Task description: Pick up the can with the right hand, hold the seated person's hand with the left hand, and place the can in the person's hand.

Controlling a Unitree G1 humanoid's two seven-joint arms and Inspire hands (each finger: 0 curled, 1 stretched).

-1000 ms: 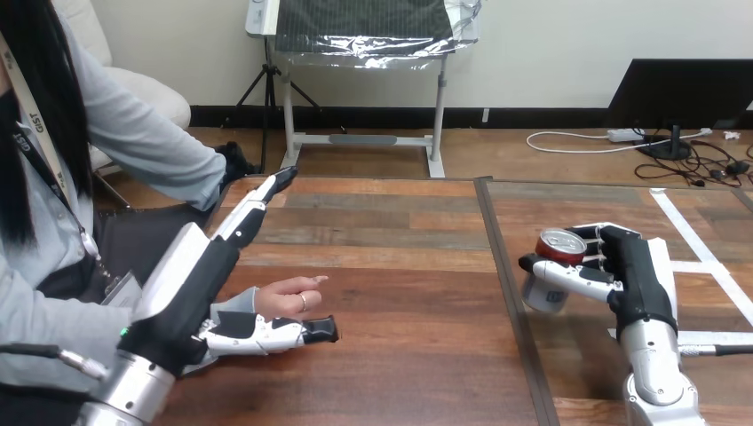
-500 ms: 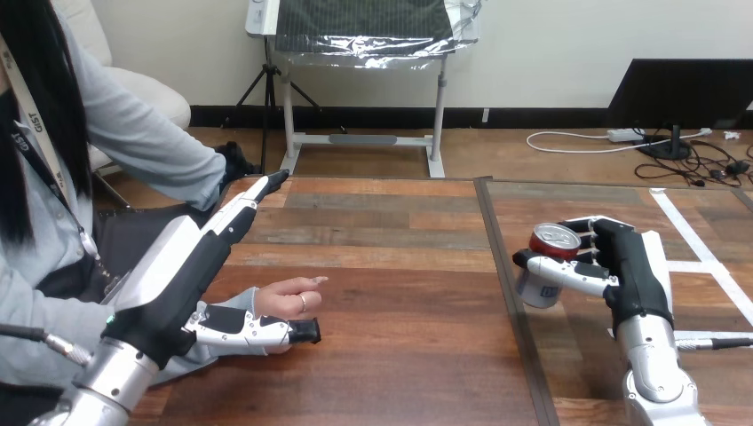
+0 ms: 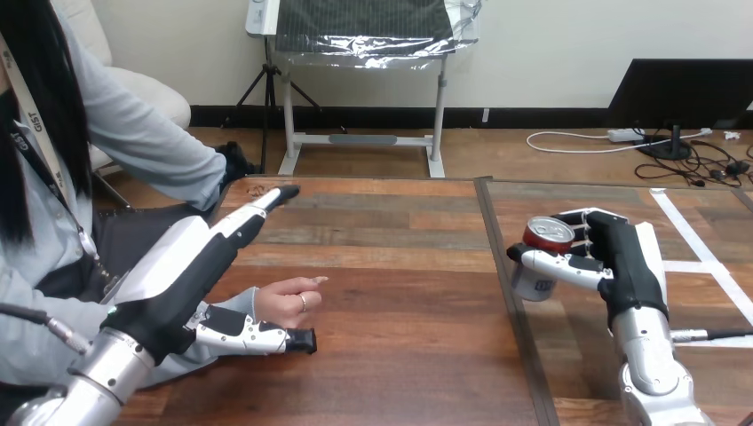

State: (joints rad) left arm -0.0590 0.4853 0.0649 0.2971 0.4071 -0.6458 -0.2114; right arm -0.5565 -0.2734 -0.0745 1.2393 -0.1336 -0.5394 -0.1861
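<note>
**Can's in the right hand – handover not there yet**

The right hand (image 3: 622, 257) has its fingers and thumb wrapped round the can (image 3: 531, 284), gripping the side wall with the lid facing up. The can sits over the right part of the table (image 3: 400, 257), looks to be lifted clear, and is well apart from the person's hand (image 3: 289, 300).

The left hand (image 3: 191, 266) is at the person's wrist, fingers stretched out straight past it and the thumb lying flat just beside the loosely curled hand. That's open, not clasped round anything.

My guess on the can: thin metal, smooth, a bit slippery, and it'll dent if squeezed hard. Can't tell whether it's full – if so, it has some heft. Mid-body looks like the sane spot to hold, kept upright.
</note>
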